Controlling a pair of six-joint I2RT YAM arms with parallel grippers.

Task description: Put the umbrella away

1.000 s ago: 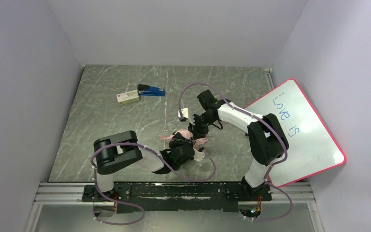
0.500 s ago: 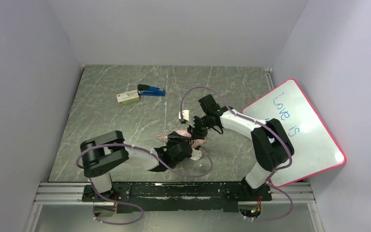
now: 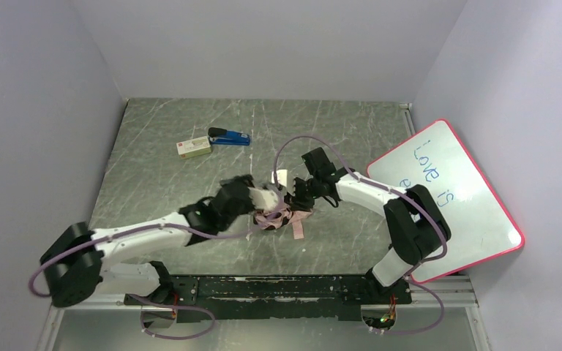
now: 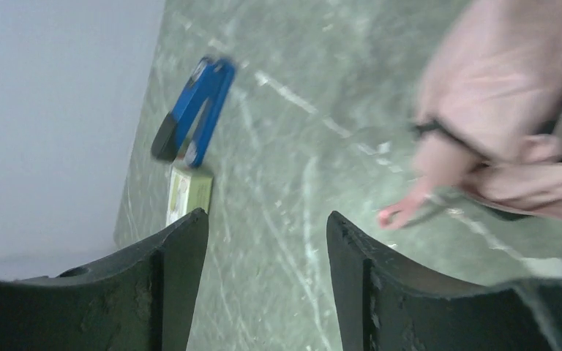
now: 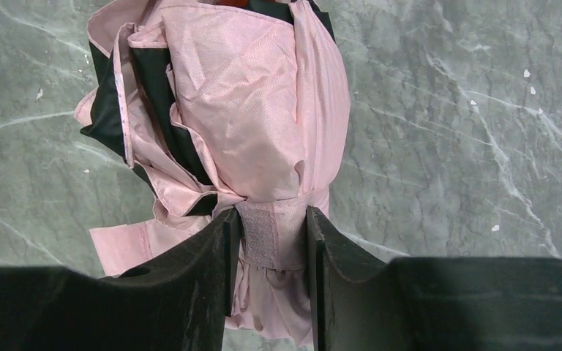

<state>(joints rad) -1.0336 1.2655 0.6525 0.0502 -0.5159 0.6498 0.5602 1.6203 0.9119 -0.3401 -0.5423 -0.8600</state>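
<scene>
Mid-table, its wrist view shows the right gripper (image 5: 271,216) clamping the pale pink fabric umbrella (image 5: 256,124); left gripper (image 4: 267,219) gapes over open grey marble tabletop (image 4: 285,146).

I'm seeing the grey marbled worktop (image 3: 351,131) carrying a pink umbrella (image 3: 282,217), a blue stapler (image 3: 229,137) and a small box (image 3: 193,148).

The left gripper (image 4: 265,219) and right gripper (image 5: 271,216) are matte black, on white-linked, black-jointed, lilac-cabled arms (image 3: 362,191).
</scene>
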